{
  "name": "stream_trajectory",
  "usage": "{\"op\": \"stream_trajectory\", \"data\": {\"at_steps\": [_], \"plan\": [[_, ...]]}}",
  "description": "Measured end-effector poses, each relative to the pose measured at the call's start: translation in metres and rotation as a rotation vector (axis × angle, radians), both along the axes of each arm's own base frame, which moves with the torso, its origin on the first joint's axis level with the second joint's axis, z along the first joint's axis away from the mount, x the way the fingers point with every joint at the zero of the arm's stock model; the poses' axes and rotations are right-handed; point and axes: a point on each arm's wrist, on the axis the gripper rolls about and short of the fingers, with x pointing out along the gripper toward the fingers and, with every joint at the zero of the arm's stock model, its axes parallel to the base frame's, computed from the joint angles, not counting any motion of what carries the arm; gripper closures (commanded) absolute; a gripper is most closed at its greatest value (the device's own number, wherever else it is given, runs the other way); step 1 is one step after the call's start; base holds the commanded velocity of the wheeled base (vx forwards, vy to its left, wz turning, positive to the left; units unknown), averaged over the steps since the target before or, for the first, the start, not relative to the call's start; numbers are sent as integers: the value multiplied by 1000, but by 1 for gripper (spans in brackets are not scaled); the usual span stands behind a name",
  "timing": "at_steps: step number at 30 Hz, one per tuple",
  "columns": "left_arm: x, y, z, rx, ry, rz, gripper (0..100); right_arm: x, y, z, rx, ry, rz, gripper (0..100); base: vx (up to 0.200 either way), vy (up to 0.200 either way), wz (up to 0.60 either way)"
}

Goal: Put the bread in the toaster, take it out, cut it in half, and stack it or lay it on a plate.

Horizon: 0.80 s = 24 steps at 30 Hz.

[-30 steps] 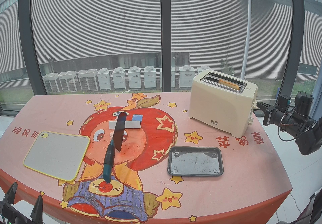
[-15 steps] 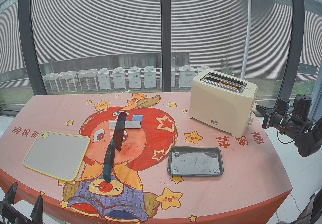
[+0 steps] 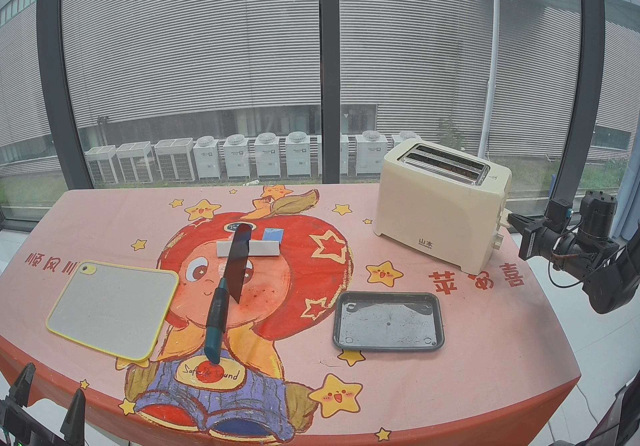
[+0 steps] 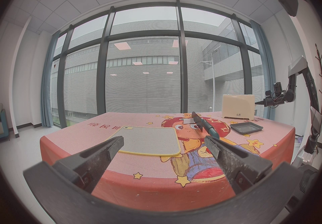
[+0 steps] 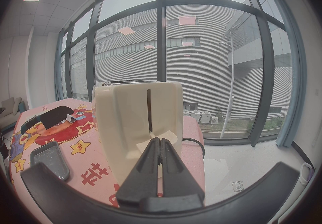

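Note:
The cream toaster (image 3: pixel 440 204) stands at the table's back right; its top slots look dark and the bread is hidden inside. My right gripper (image 3: pixel 513 220) is shut, its tips pressed on the toaster's side lever (image 5: pixel 161 135), which sits low in its slit. A knife (image 3: pixel 225 287) with a black blade and teal handle lies mid-table, blade propped on a small white rest (image 3: pixel 248 247). The grey cutting board (image 3: pixel 110 307) lies at the left, the dark tray-like plate (image 3: pixel 389 320) in front of the toaster. My left gripper (image 4: pixel 164 146) hangs open just off the table's near left edge.
The toaster's power cord (image 5: pixel 194 142) runs off the table's far right edge behind the toaster. Large windows stand close behind the table. The tablecloth between the knife and the plate is bare.
The bread, sticking out of the slot a second ago, has sunk out of sight into the toaster. My right gripper has moved down along the toaster's side. The left arm has kept still.

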Motion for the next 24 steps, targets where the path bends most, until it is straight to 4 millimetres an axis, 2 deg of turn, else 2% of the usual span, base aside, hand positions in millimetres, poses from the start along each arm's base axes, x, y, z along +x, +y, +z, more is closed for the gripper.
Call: {"op": "stream_trajectory", "data": {"at_steps": [13, 24], "plan": [[0, 0, 0, 0, 0, 0, 0, 0, 0, -1, 0, 4, 0, 100, 0, 0, 0], [0, 0, 0, 0, 0, 0, 0, 1, 0, 7, 1, -25, -2, 100, 0, 0, 0]]}}
